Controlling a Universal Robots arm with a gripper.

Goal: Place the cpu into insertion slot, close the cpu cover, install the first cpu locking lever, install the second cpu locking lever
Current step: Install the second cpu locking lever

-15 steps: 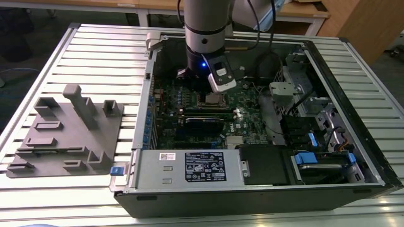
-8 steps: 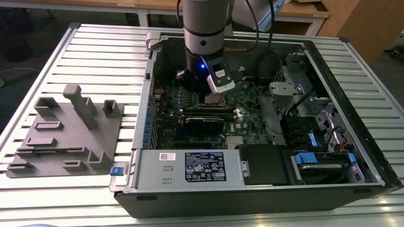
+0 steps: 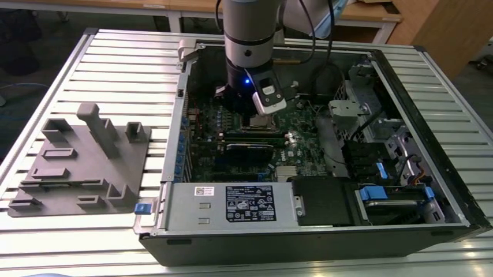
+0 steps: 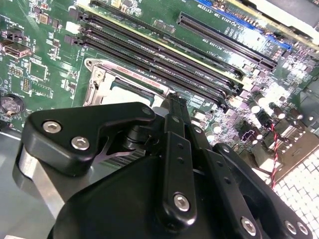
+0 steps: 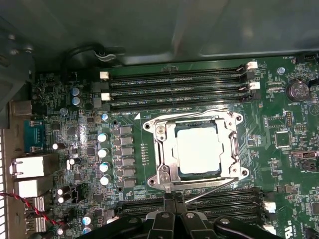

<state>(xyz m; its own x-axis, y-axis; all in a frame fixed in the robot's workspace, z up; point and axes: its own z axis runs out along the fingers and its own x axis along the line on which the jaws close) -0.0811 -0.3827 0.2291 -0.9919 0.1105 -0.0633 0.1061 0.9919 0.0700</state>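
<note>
1. The cpu (image 3: 262,120) in the exterior view is a pale square patch on the green motherboard (image 3: 301,135) inside the open computer case (image 3: 431,190), directly under the arm's claw (image 3: 262,113). The arm reaches down from the far side of the case, a blue light glowing on its wrist. A silver-grey labelled power supply box (image 3: 250,203) lies along the near wall of the case. The case rests on a ribbed metal bench (image 3: 100,63), and a grey fixture block (image 3: 81,167) with upright posts sits on the bench to the exterior view's left, apart from the case.
2. The cpu (image 5: 198,150) in the first wrist view lies flat and square in the insertion slot (image 5: 197,173), its silvery top face showing through the window of the cpu cover (image 5: 164,152), which is folded down around it. One thin locking lever (image 5: 207,188) slants up away from the slot's edge near the claw (image 5: 172,206); the claw's black fingertips (image 5: 166,203) appear pressed together beside that lever, though whether they pinch it I cannot tell. Long memory slots (image 5: 174,84) run along the far side of the slot.
3. The claw (image 4: 174,104) in the second wrist view shows its black linkage up close, the tips drawn together over a corner of the cpu cover (image 4: 97,82); a dark edge of the insertion slot (image 4: 129,92) peeks out beside them
</note>
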